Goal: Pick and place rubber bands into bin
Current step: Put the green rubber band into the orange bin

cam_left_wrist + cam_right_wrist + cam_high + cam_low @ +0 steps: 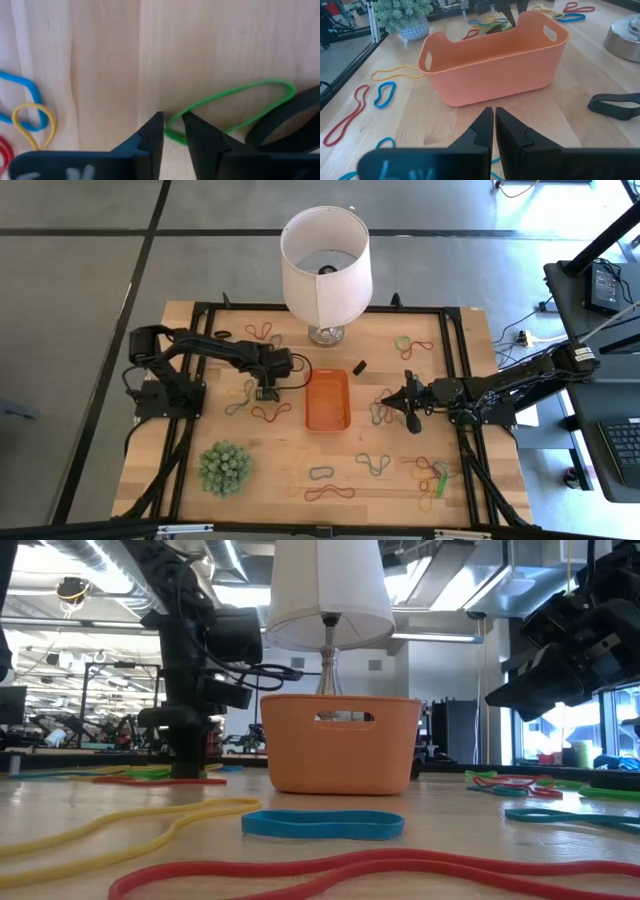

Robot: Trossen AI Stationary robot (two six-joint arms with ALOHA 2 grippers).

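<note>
Left gripper [172, 131] was down on the bench [290, 470] left of the bin [327, 401], fingers narrowly parted astride a green rubber band [230, 107], not yet pinching. Best to clench fully before lifting. Right gripper [494, 125] clenched empty, facing the bin.

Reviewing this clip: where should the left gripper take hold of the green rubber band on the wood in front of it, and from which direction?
Probably at the green rubber band's near end loop, from straight above. It lies flat on the table, and that end sits between the left gripper's narrowly parted fingertips, clear of the black band.
</note>
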